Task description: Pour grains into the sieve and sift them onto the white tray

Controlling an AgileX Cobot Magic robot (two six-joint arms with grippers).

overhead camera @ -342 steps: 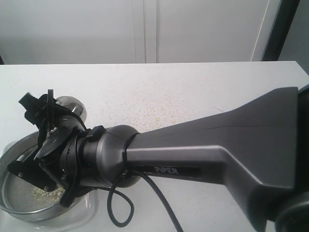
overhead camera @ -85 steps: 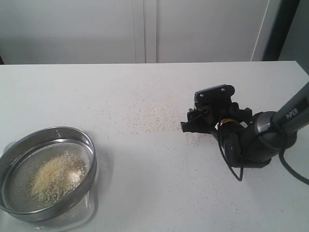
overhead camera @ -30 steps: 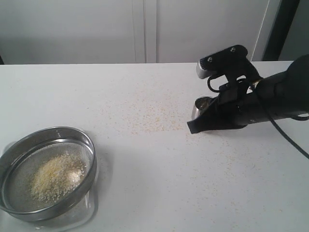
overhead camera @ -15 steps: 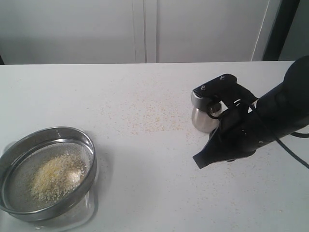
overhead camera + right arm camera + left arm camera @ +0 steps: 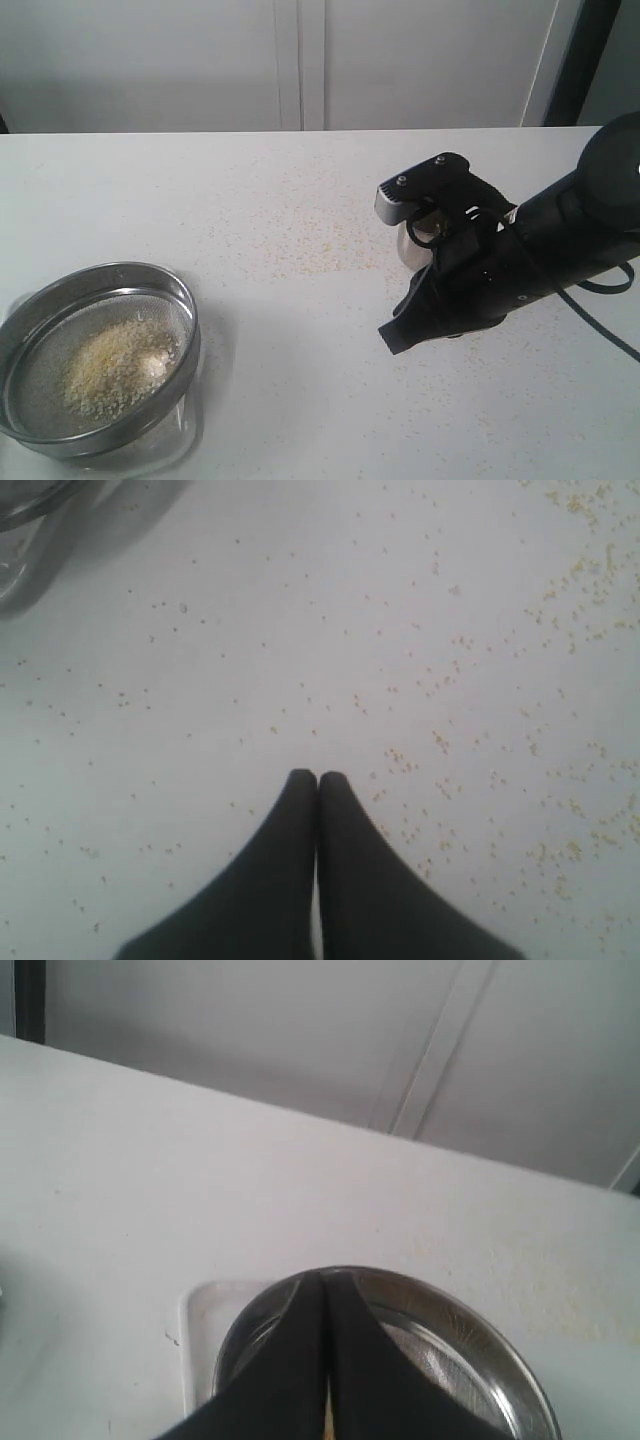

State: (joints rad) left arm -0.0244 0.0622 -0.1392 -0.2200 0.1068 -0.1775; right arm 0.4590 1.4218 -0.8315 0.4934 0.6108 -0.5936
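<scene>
Right gripper (image 5: 392, 338) has let go of cup (image 5: 408, 250), now clenched empty, holding still. Grains (image 5: 110, 365) heaped in sieve (image 5: 110, 268) on white tray (image 5: 200, 1340); left gripper (image 5: 325, 1278) clenched empty above. Sifting is next.

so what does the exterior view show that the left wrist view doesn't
Only the exterior view: the grains heaped in plain sight in the sieve, the shut right gripper over the table, and a steel cup partly hidden behind it. Only the left wrist view: the left gripper, fingers pressed together, pointing at the sieve. Both: the sieve sitting on the white tray, the table, and the pale wall behind.
</scene>
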